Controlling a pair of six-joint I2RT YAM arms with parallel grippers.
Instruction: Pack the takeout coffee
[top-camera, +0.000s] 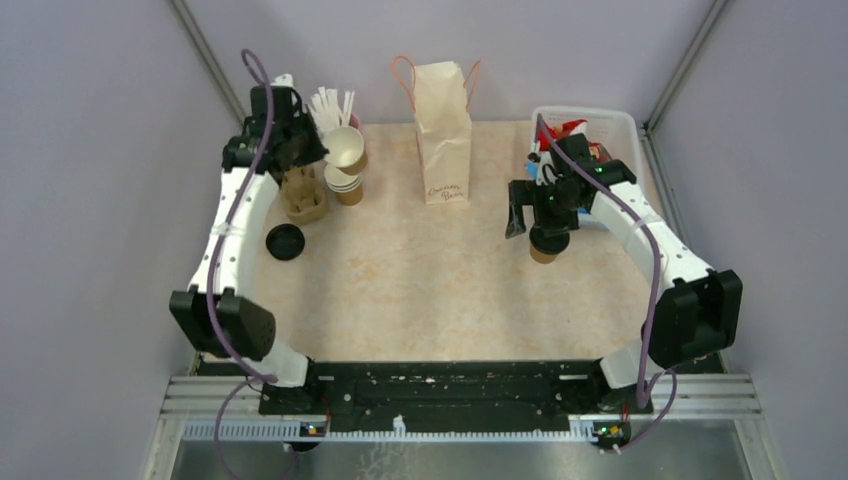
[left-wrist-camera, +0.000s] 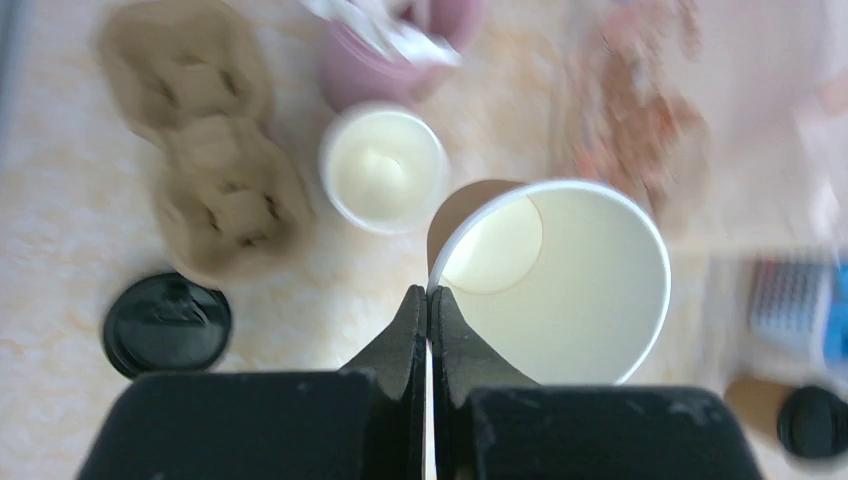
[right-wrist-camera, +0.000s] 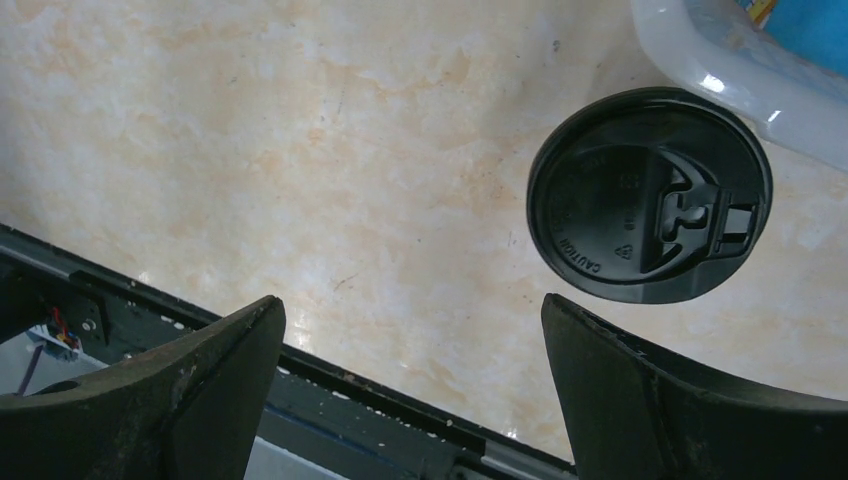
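**Top view.** The left gripper (top-camera: 320, 150) hangs over the far-left corner of the table (top-camera: 420, 290), pinched on a lidless cup (top-camera: 345, 147) that sits raised and tilted just beside the stack (top-camera: 347, 187). The step looks like bringing this cup down onto the open middle of the table. A good route would lift clear first, then swing toward the middle. The straws (top-camera: 332, 103) stand just behind the cup and the carrier (top-camera: 303, 197) lies just beside it, so both crowd that corner. The bag (top-camera: 443, 130) stands upright at the middle of the far edge, well apart. The right gripper (top-camera: 538, 222) hovers over the coffee (top-camera: 545, 250) near the right edge, beside the bin (top-camera: 615, 125).

**Left wrist.** The 2 fingers (left-wrist-camera: 405, 330) meet on the cup's rim alone, 1 inside and 1 outside. That hold is thin and the paper wall can buckle, so the move should be slow and the cup kept level. The lid lies flat and unobstructed.

**Right wrist.** The jaws stand wide and hold nothing. The coffee's black lid (right-wrist-camera: 650, 195) lies off to 1 side of the gap, close to the bin's corner (right-wrist-camera: 720, 70). The gripper should centre over the cup before descending and grip the cup below the lid, watching the bin wall.
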